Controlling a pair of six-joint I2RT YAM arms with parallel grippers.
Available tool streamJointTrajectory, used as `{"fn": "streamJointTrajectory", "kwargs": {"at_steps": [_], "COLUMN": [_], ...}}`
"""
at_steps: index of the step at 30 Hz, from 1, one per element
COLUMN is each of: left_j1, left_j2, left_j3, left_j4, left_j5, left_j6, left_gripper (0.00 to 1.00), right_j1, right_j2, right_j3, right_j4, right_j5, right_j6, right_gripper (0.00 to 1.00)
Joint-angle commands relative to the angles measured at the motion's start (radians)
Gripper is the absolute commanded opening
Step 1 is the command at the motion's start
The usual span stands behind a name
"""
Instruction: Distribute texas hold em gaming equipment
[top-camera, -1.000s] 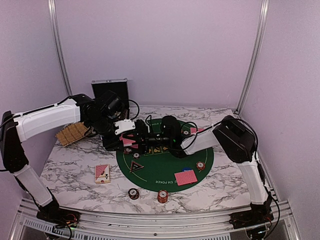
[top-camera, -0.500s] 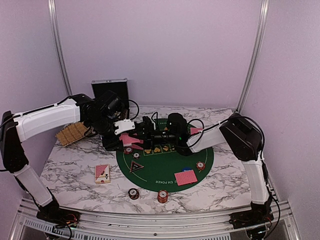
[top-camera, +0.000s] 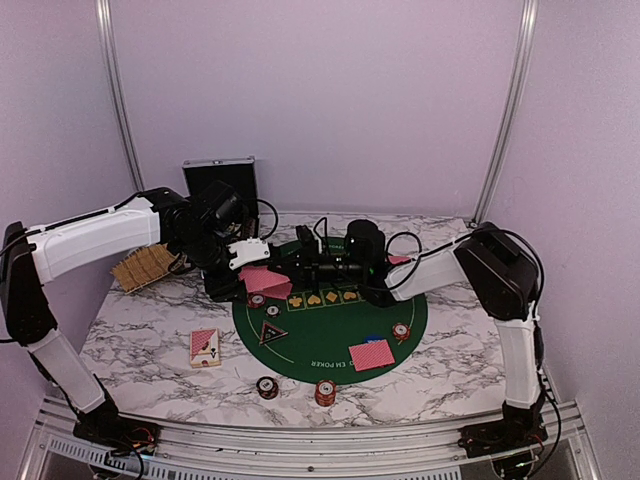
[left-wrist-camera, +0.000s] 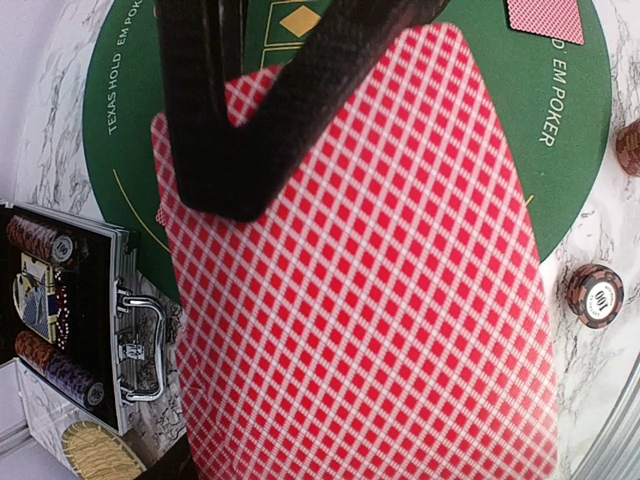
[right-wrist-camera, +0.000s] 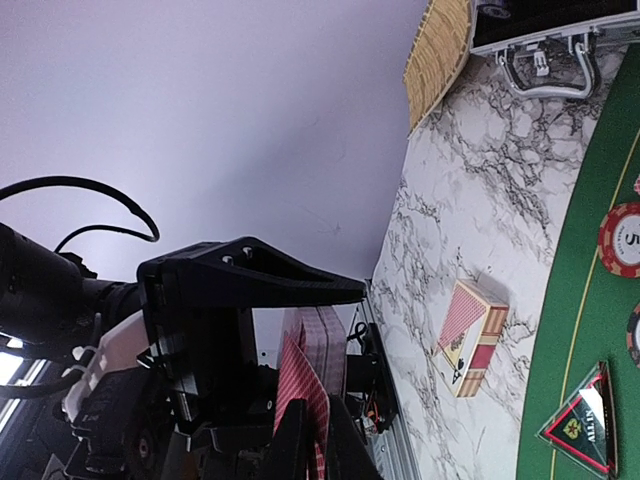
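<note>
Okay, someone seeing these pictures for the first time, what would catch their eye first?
The red-backed playing cards clamped in the left fingers, held over the far-left edge of the round green felt mat, fill the left wrist view. The right fingers meet them there and appear to nip one card's edge. Behind, at the back left, the black-lined silver case stands open.

I see the card (left-wrist-camera: 380, 300) backed in a red-and-white diamond lattice. The mat (left-wrist-camera: 140, 60) is green, with white lettering and a yellow diamond. The worktop (top-camera: 140, 340) is white marble veined in grey. One chip (left-wrist-camera: 595, 295) looks brownish red with a white centre. The case (left-wrist-camera: 95, 300) is silver, lined black.
</note>
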Motion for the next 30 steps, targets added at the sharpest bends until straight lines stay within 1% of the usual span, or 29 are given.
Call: {"fn": "streamJointTrajectory", "kwargs": {"at_steps": [1,5,18,25,30], "left_j1": [-0.004,-0.003,-0.004,-0.004,-0.004], "left_j2": [-0.004,-0.001,-0.007,-0.013,-0.014], "left_j3": [0.01,0.011,0.014,-0.002,-0.005], "left_j4": [0.002,0.002,0.001,0.001,0.002], "left_j5": [-0.009,-0.01,-0.003,-0.019,-0.022], "left_j6": [-0.004,-0.005,-0.01,-0.004,-0.004], "left_gripper": [0.0,0.0,0.0,0.0,0.0], "right_j1": [-0.02,-0.035,-0.053,-0.095,-0.115], "right_j2": [-0.064,-0.088,-0.122,-0.188,-0.234], "right_j3": [-0.02,-0.053,-0.11,-0.236,-0.316], "right_j4": [0.006,0.014,0.027,0.098,0.118], "right_j5": [0.013,0.018,0.014,0.01,0.002], "right_j6": [-0.01,-0.008,-0.001,0.022,0.019], "right_gripper": [0.05,0.0,0.0,0.0,0.0]}}
